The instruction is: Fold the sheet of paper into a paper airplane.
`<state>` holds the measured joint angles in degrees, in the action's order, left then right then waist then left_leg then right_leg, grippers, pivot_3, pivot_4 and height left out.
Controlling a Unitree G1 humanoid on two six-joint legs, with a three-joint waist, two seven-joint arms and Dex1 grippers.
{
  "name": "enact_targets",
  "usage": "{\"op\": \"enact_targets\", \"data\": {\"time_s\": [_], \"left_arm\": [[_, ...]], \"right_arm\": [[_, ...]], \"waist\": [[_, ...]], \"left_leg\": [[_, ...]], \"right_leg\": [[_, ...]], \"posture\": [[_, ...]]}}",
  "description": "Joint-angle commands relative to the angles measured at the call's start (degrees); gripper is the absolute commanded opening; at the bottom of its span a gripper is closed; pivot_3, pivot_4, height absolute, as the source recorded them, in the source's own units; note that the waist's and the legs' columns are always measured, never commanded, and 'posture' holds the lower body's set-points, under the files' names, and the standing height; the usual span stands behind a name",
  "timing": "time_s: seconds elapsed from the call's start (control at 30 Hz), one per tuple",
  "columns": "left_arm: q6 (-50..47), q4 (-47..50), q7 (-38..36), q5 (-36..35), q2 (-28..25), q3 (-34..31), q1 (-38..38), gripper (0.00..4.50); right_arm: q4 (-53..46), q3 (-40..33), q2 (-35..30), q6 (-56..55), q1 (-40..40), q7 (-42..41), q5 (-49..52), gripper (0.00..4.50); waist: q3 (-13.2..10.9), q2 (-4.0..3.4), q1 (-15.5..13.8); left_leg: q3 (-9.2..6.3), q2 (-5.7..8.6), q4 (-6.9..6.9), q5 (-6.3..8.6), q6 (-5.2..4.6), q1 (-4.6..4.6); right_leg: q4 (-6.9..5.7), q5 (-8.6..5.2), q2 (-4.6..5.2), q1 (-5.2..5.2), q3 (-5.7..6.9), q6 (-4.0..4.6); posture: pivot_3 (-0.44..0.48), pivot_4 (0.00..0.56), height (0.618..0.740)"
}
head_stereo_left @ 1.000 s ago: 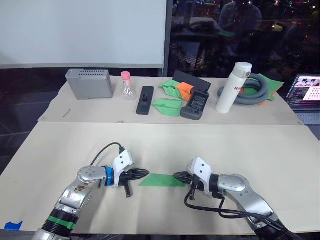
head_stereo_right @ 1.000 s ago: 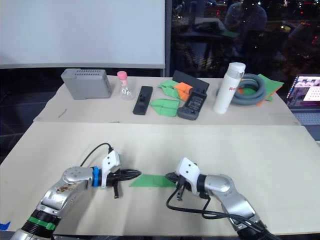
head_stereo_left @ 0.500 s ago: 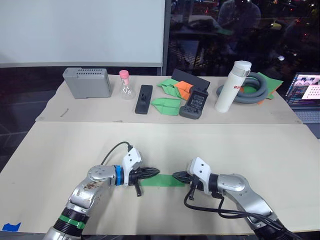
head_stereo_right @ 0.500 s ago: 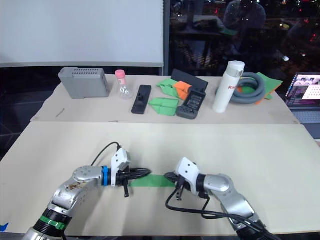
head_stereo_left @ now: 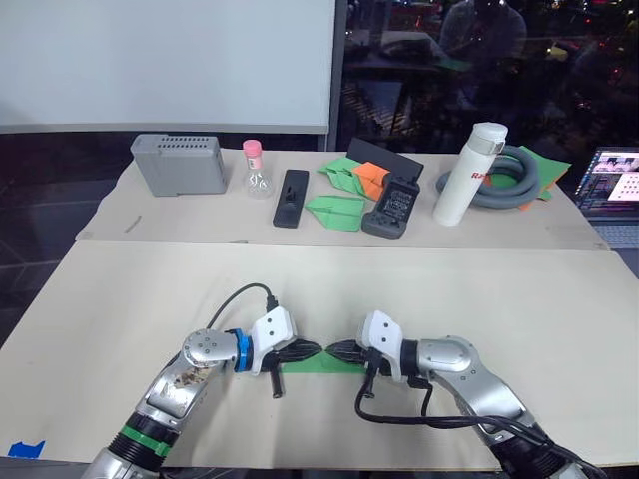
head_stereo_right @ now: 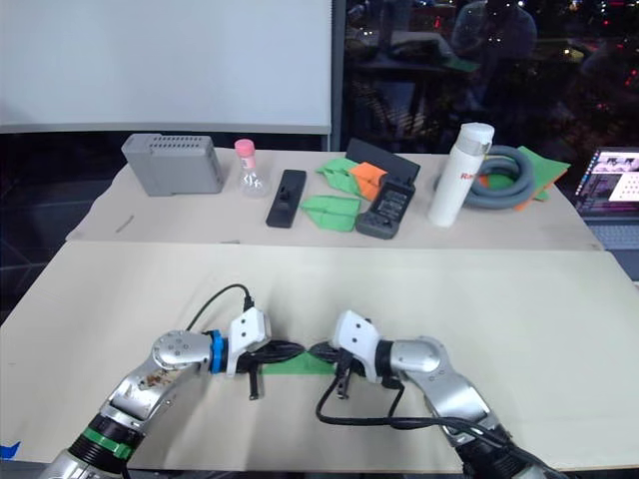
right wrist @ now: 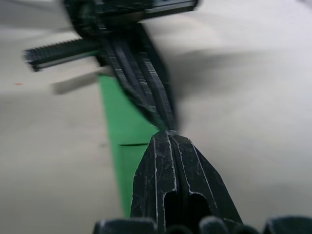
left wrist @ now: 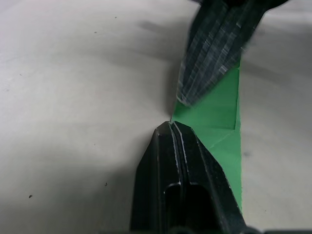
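Observation:
The sheet of paper lies flat near the front of the table, folded into a narrow green strip with a diagonal crease. My two grippers mostly cover it in the eye views. My left gripper comes in from the left, fingers shut, with its tip resting at the paper's edge. From the right comes my right gripper, also shut, its tip on the same edge. The two tips nearly touch, nose to nose, over the strip. Neither gripper has paper between its fingers.
Along the back of the table stand a grey box, a pink-capped flask, a black bar, small green darts, an orange dart, a black device, a white bottle and a grey hose. A laptop sits far right.
My left gripper has slid right along the paper and my right gripper has slid left. Their tips, once about half a paper-length apart, now nearly meet. The paper has stayed in place.

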<state>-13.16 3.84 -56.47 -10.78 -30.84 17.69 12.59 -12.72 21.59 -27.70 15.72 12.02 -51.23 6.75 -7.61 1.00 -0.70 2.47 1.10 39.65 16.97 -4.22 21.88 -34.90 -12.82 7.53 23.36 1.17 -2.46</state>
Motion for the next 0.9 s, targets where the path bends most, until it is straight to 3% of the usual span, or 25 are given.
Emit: {"op": "enact_targets", "data": {"time_s": [0.03,0.27,0.53,0.9], "left_arm": [[-2.4,-2.4,-0.2,2.1,-1.1,1.7,-2.3,0.00],[-3.1,-1.5,-0.8,1.5,-1.4,1.8,-2.8,0.00],[-4.0,-1.5,-3.5,0.6,-1.7,2.5,-2.0,0.00],[-4.3,-2.9,-4.8,-0.2,-0.8,1.6,-0.7,0.00]], "right_arm": [[0.3,0.8,-0.4,1.9,0.2,-1.9,0.9,0.02],[1.5,0.6,-4.5,2.3,-3.3,-2.9,-1.0,0.02],[1.9,-5.9,-10.3,0.1,-8.3,-3.3,1.2,0.02],[-1.2,-15.6,-16.8,3.7,-6.0,-7.6,10.3,0.02]], "waist": [[0.0,0.00,0.0],[0.0,-0.02,0.0],[0.0,-0.02,-0.2],[0.0,-0.04,-1.1]], "left_leg": [[0.00,0.01,0.00,0.00,0.00,0.00],[0.00,-0.02,-0.02,0.02,0.02,-0.05],[-0.01,0.00,-0.01,0.05,-0.01,-0.16],[0.00,0.04,0.06,0.12,-0.14,0.00]], "right_leg": [[0.00,0.00,0.01,0.00,0.00,0.00],[0.01,0.00,0.00,-0.03,0.01,0.00],[0.10,0.00,0.03,-0.20,0.02,0.00],[0.36,0.01,0.08,-0.20,0.01,-0.01]], "posture": [[0.000,0.150,0.740],[0.000,0.150,0.740],[0.000,0.150,0.740],[0.000,0.150,0.740]]}}
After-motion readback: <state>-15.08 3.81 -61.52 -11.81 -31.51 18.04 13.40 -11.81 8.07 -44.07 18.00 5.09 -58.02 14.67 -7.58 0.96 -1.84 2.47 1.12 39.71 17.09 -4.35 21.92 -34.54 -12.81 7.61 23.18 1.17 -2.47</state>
